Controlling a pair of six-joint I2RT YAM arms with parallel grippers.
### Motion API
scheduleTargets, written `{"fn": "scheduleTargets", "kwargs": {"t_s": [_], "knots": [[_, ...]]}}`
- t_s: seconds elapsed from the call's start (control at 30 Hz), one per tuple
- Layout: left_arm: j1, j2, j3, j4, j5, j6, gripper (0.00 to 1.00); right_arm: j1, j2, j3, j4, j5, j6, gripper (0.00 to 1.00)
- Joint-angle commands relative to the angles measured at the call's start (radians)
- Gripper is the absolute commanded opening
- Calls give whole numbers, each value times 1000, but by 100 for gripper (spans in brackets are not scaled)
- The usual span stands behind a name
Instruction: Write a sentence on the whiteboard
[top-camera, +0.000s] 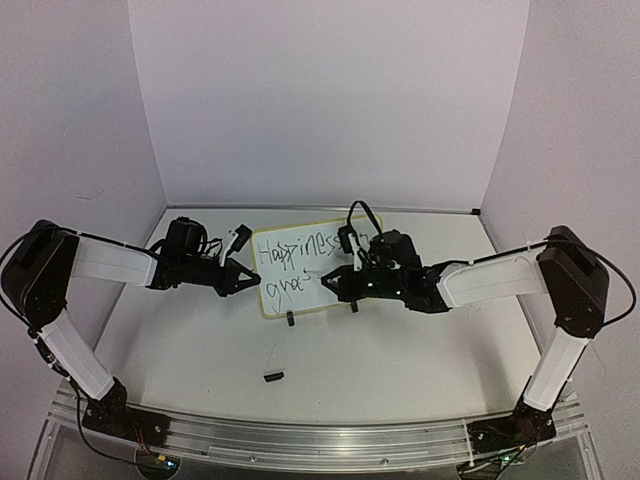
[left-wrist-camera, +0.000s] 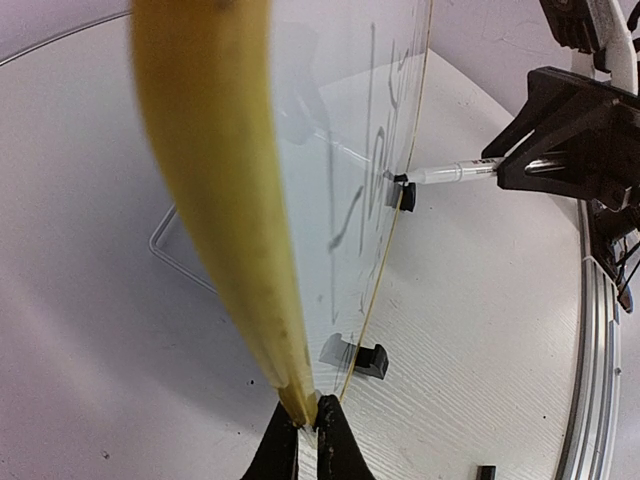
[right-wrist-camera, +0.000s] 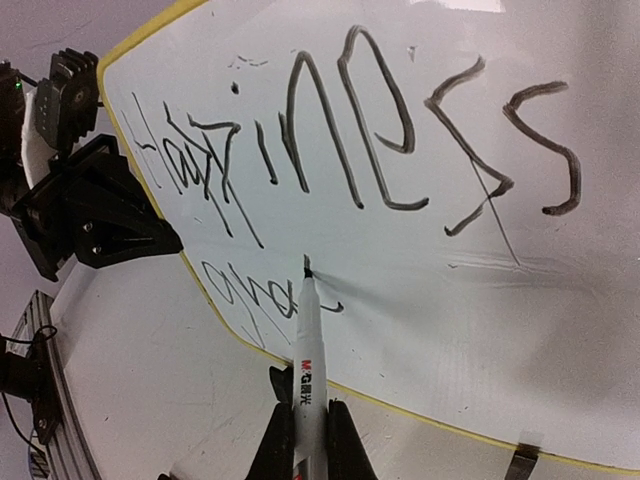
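The whiteboard (top-camera: 312, 300) stands tilted on the table, white with a pale yellow rim. My left gripper (top-camera: 241, 275) is shut on its left edge, and in the left wrist view the jaws (left-wrist-camera: 308, 420) pinch the yellow rim (left-wrist-camera: 210, 200). The sentence (right-wrist-camera: 350, 130) reads "Happiness" on the top line, with a few letters begun below it. My right gripper (right-wrist-camera: 310, 435) is shut on a white marker (right-wrist-camera: 308, 350). The black marker tip touches the whiteboard (right-wrist-camera: 450, 300) at the end of the lower line. From the left wrist view the marker (left-wrist-camera: 450, 173) meets the board's writing surface.
A small black marker cap (top-camera: 273, 376) lies on the table in front of the board. Two black clip feet (top-camera: 290, 319) (top-camera: 354, 306) hold up the board's lower edge. White walls close in the back and both sides. A metal rail (top-camera: 300, 440) runs along the near edge.
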Motion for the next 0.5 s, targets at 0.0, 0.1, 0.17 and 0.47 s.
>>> {"fn": "scheduleTargets", "kwargs": {"t_s": [0.0, 0.1, 0.17, 0.47], "knots": [[5, -1, 24, -27, -81, 29, 0, -6, 16, -32, 15, 16, 26, 0], [5, 1, 25, -27, -82, 28, 0, -6, 29, -38, 15, 6, 34, 0], [5, 0, 25, -28, -82, 28, 0, -6, 38, -39, 15, 1, 39, 0], [6, -1, 26, -30, -83, 29, 0, -6, 49, -34, -1, 2, 38, 0]]}}
